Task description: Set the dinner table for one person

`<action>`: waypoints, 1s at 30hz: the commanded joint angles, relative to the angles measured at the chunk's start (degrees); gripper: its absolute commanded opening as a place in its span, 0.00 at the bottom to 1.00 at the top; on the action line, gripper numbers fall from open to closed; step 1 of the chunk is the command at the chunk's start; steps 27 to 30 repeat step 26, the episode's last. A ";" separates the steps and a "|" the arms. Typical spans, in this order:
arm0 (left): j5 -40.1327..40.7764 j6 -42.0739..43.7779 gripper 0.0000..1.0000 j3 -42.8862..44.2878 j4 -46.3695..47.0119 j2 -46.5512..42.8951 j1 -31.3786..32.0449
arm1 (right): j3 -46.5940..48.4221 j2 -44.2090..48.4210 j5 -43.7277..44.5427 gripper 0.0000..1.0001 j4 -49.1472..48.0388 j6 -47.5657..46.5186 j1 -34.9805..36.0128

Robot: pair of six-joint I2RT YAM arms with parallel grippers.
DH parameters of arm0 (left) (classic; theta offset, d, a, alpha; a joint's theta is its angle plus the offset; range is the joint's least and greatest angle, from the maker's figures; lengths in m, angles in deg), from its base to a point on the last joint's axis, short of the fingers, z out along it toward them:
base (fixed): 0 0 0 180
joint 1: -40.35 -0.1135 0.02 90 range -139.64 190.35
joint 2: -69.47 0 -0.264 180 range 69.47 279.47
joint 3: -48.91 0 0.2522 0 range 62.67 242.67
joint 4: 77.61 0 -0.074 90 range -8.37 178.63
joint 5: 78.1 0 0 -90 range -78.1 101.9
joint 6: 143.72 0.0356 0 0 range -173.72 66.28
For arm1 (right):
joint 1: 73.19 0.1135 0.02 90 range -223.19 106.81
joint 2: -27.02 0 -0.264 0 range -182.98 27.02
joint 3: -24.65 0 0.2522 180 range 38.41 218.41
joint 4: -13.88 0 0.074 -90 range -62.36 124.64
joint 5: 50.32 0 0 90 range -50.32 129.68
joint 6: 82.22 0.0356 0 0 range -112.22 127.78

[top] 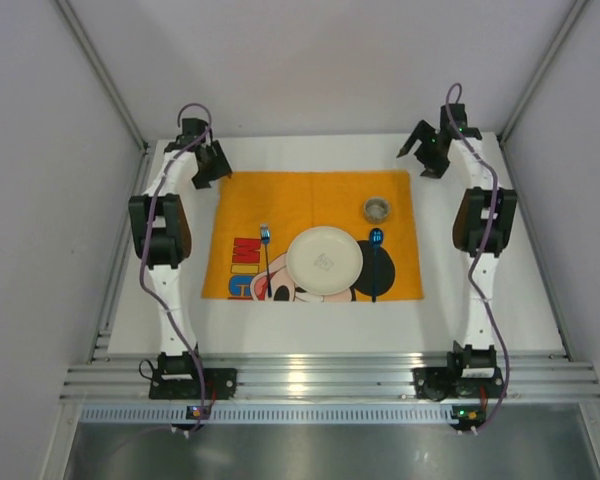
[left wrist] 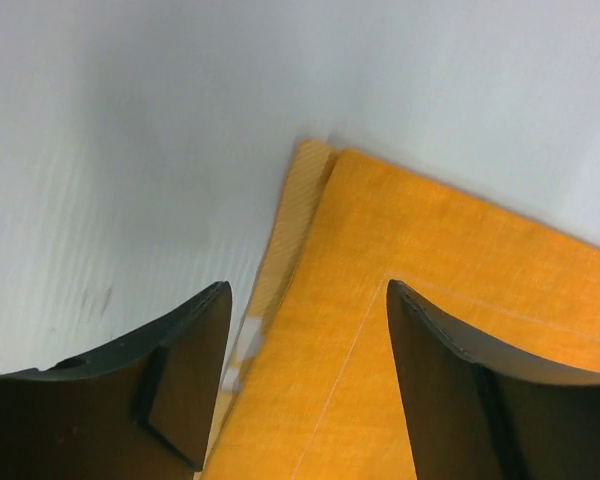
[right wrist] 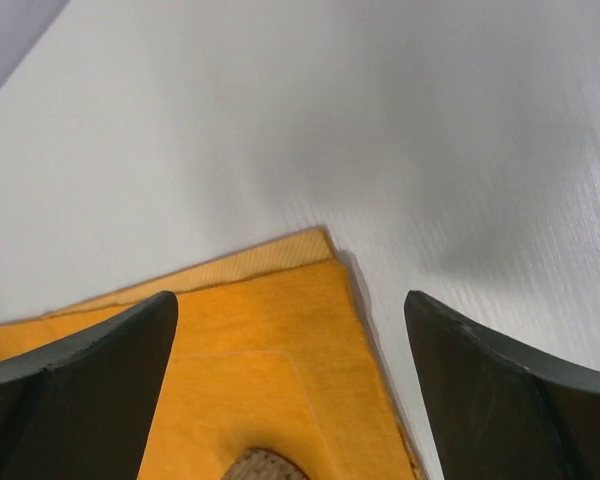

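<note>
Orange cartoon-print placemat [top: 310, 195]: laid flat. Cream round plate [top: 324, 260]: set on placemat. Fork [top: 266, 245]: laid just left of plate. Blue-tipped spoon [top: 376, 238]: laid just right. Small metallic cup [top: 377, 209]: set beyond spoon.

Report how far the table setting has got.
Nearly done, it seems: the placemat lies on the table, with the plate at its centre, a fork on its left, a spoon on its right and a small cup beyond. In hand: nothing; the left gripper and right gripper stand open over the mat's far corners. Left: probably only pulling the arms back.
</note>
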 commanded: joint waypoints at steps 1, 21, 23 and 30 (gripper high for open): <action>2.99 -0.44 0.70 -4.81 0.25 -11.65 -0.48 | -2.29 12.23 -0.52 0.97 -5.41 -2.15 -0.77; 4.22 5.00 0.68 -68.26 13.88 -62.74 -0.04 | -92.03 93.00 -8.60 1.00 -30.74 -0.66 7.85; 4.31 5.09 0.68 -69.51 13.27 -63.97 -0.04 | -92.39 96.08 -8.60 1.00 -28.63 -1.54 7.76; 4.92 4.92 0.68 -70.13 13.44 -65.38 -0.04 | -92.31 97.50 -7.90 1.00 -26.52 -2.07 7.76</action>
